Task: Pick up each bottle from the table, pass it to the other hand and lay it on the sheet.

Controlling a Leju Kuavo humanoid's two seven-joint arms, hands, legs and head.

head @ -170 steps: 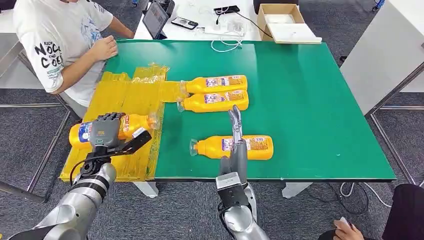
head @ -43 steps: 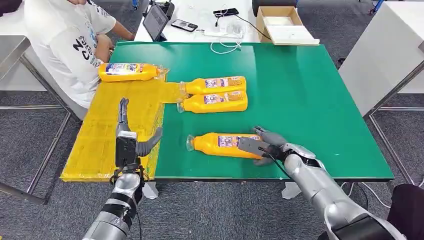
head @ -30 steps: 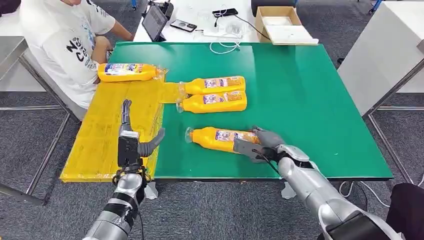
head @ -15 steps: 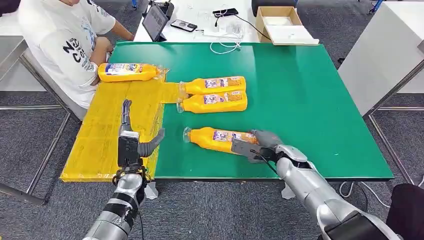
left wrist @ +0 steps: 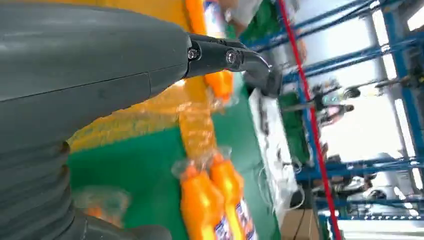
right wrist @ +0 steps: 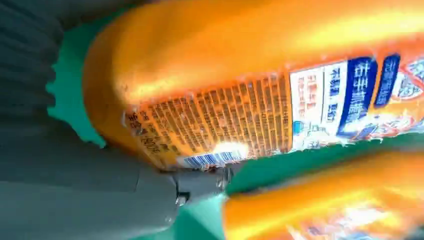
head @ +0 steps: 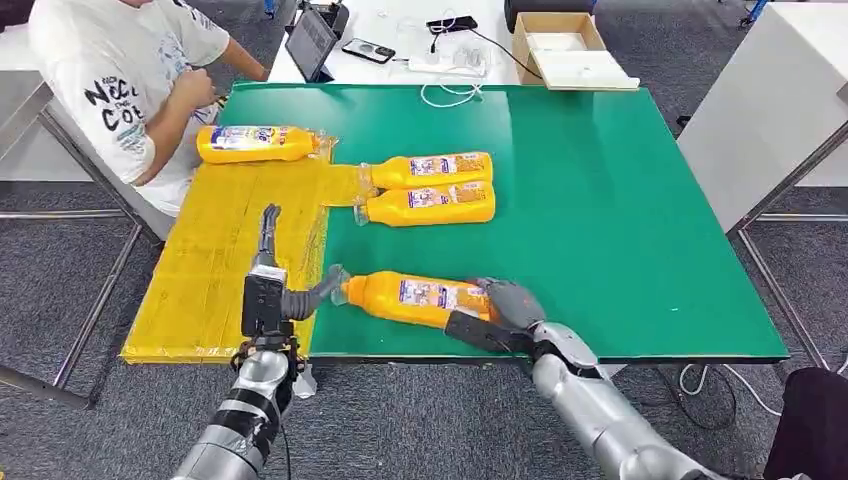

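Near the front edge of the green table (head: 620,200), the right hand (head: 495,312) grips an orange bottle (head: 415,297) by its base end, fingers wrapped around the body. The bottle lies almost level, its clear cap end pointing toward the left hand (head: 275,290). In the right wrist view the label and barcode of this bottle (right wrist: 240,100) sit directly against the hand.

The left hand stands at the boundary between the table and the yellow sheet (head: 230,260), holding nothing: one finger points away from the robot, and the thumb reaches toward the bottle's cap. Whether the thumb touches the cap cannot be told.

Two further orange bottles (head: 425,187) lie side by side on the table, well beyond the held one, their caps toward the sheet and the farther one's cap overlapping a strip of it. A fourth bottle (head: 255,143) lies on the far end of the sheet.

A seated person (head: 115,80) in a white printed shirt is at the far left corner. A tablet (head: 310,40), phone, cables and an open cardboard box (head: 570,45) rest on the white surface behind the table.
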